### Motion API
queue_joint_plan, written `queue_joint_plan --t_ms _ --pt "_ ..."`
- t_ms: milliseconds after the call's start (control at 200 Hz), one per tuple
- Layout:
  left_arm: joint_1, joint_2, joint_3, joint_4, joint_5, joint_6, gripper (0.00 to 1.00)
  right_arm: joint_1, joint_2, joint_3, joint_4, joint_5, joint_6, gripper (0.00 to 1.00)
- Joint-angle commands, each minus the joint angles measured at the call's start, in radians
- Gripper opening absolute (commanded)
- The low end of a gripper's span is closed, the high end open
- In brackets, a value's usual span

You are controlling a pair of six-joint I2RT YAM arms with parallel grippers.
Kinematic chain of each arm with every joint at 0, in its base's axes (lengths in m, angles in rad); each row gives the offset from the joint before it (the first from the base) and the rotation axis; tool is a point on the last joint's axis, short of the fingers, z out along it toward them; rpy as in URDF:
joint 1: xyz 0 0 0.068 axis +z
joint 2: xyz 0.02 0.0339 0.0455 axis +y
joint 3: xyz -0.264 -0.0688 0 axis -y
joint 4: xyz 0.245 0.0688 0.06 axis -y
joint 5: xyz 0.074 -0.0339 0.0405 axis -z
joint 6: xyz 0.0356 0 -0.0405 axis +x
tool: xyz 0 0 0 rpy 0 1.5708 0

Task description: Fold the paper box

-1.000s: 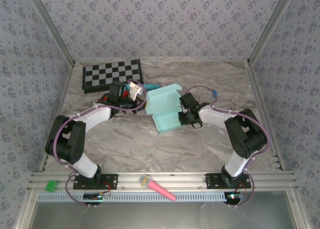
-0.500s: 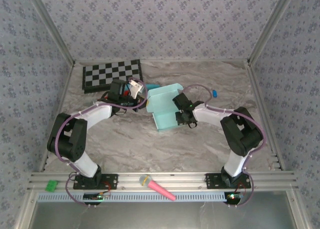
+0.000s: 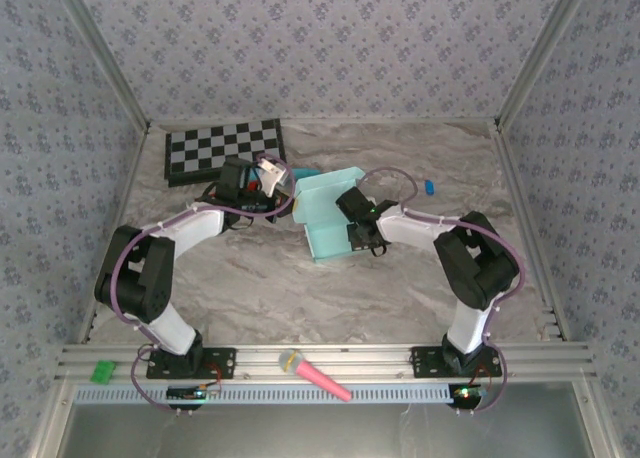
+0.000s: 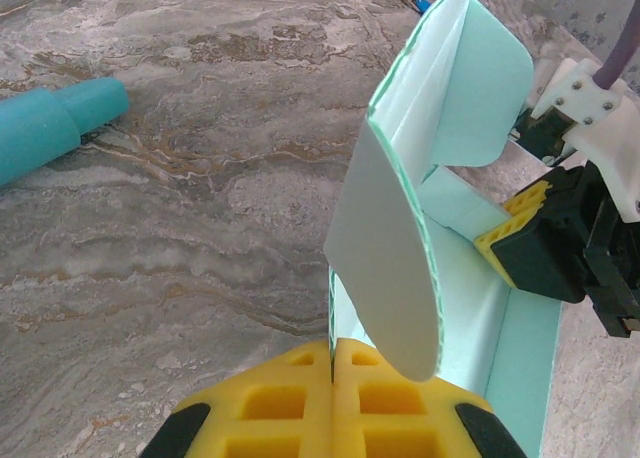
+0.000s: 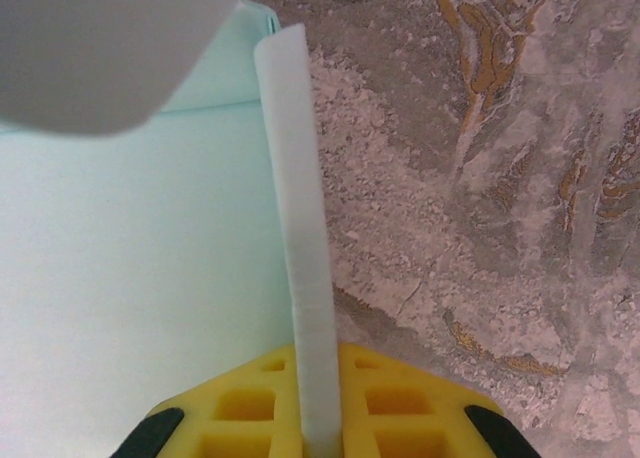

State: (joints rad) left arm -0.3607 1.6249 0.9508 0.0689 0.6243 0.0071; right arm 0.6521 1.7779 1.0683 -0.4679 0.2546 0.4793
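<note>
1. Clamped shut, the left gripper (image 4: 332,378) has its yellow pads (image 4: 270,408) pressed together on the thin edge of a flap of the paper box (image 3: 325,216). Nothing but the cardboard lies between them.
2. Likewise closed, the right gripper (image 5: 318,408) holds a narrow upright wall of the same box. In the right wrist view one pad sits on each side of it, and the wall runs straight up from between them.
3. The paper box rests on the marble-patterned table (image 3: 250,278), toward the far side and between the two grippers. It is pale aqua and partly formed, with a flat floor, raised side walls and a lid panel standing up at the far end.
4. In the left wrist view the pinched flap rises and bows to the right, with a second rounded panel behind it. The right gripper's black finger and yellow pad sit at the box's right wall.
5. A teal marker pen (image 3: 305,170) lies on the table near the box's far left corner. From above I cannot tell whether the two touch.
6. A checkerboard (image 3: 225,148) lies flat at the far left of the table, beyond the left gripper. A small blue object (image 3: 429,187) lies to the right of the box, apart from it.
7. On the aluminium rail (image 3: 400,360) at the near edge, a pink stick with a yellow-green head (image 3: 315,375) lies between the arm bases. A green block (image 3: 102,372) sits at the rail's left end.
</note>
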Motion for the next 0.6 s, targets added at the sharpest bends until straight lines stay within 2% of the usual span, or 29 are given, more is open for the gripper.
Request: queue_joint_plan --t_ms 0,380,595 --pt "0.008 -0.001 0.017 -0.024 0.031 0.016 0.0 -0.018 -0.014 -0.015 -0.05 -0.001 0.021 0.15" --pt "-0.006 -0.036 0.01 -0.061 0.064 0.103 0.0 -0.021 -0.047 0.005 -0.01 -0.041 0.049 0.29" --pt "-0.014 -0.051 0.003 -0.076 0.074 0.14 0.0 -0.025 -0.06 0.008 0.005 -0.041 0.055 0.41"
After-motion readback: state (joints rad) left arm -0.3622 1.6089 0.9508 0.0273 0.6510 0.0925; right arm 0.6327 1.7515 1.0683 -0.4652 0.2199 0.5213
